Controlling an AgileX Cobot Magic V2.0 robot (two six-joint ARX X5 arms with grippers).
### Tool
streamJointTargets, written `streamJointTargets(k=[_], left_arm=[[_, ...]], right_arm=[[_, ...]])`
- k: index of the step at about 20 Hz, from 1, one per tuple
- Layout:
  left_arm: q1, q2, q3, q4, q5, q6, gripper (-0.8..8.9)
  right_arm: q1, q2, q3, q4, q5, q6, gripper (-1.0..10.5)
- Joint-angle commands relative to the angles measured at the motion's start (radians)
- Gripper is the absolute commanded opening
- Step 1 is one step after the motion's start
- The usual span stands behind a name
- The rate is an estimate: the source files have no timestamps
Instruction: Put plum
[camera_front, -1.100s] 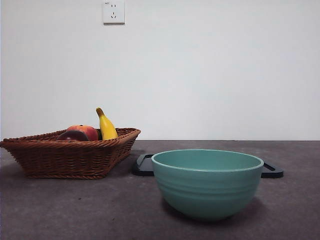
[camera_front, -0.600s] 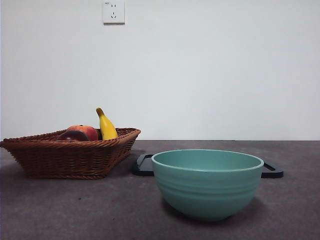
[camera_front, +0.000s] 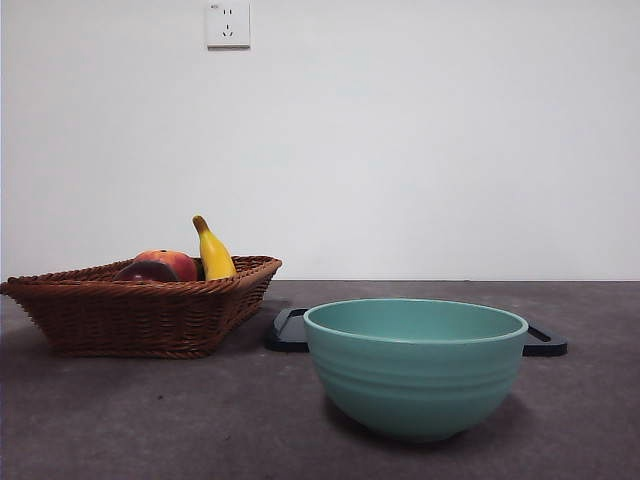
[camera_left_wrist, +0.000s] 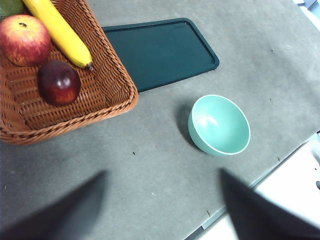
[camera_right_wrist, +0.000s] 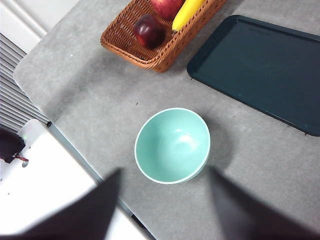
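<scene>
Nothing shifted since the earlier front frames: same basket, same bowl, same quiet table, no arm in the front view at all.

Both arms up high and waiting. Left gripper (camera_left_wrist: 160, 210) hanging above the table between basket and bowl, jaws spread wide apart, nothing between them. Right gripper (camera_right_wrist: 162, 205) poised over the near edge beyond the bowl, jaws likewise well apart and empty. Held high, most likely, for a full look at the layout before any reach.

And the plum (camera_left_wrist: 59, 82)? Sitting in the wicker basket (camera_left_wrist: 107, 102), down on the woven floor near a corner, dark and glossy. Barely peeking over the rim in the front view, plum (camera_front: 143, 271) tucked just in front of the red apple (camera_front: 172, 262). Not yet touched, so the task not yet begun.

Neighbours worth watching: red apple (camera_left_wrist: 25, 40) just beside the plum, yellow banana (camera_left_wrist: 59, 31) lying close along the other side, its tip near the fruit. Tight quarters for open jaws, then; a straight drop from above probably safest, basket wall close on the near side.

Elsewhere: teal bowl (camera_right_wrist: 172, 145) standing empty, well apart from the basket. Dark tray (camera_right_wrist: 260, 70) flat behind it, next to the basket. Either one a plausible landing spot; task wording silent on which.
</scene>
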Motion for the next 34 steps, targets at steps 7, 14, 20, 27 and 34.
streamJointTargets(k=[7,14,20,27,34], left_arm=[[-0.006,0.048,0.024,0.111,-0.032,-0.076,4.41],[-0.105,0.316,0.093,0.269,-0.211,-0.113,4.36],[-0.201,0.63,0.222,0.352,-0.369,-0.089,4.36],[-0.243,0.88,0.238,0.481,-0.432,-0.056,4.36],[-0.245,1.032,0.238,0.531,-0.466,-0.055,4.36]], right_arm=[[0.004,0.006,0.021,0.008,-0.001,0.005,3.6],[0.004,0.006,0.021,0.008,-0.001,0.008,3.6],[0.004,0.006,0.021,0.014,-0.001,0.011,3.6],[0.004,0.006,0.021,0.014,-0.001,0.012,3.6],[0.004,0.006,0.021,0.007,-0.001,0.012,3.6]])
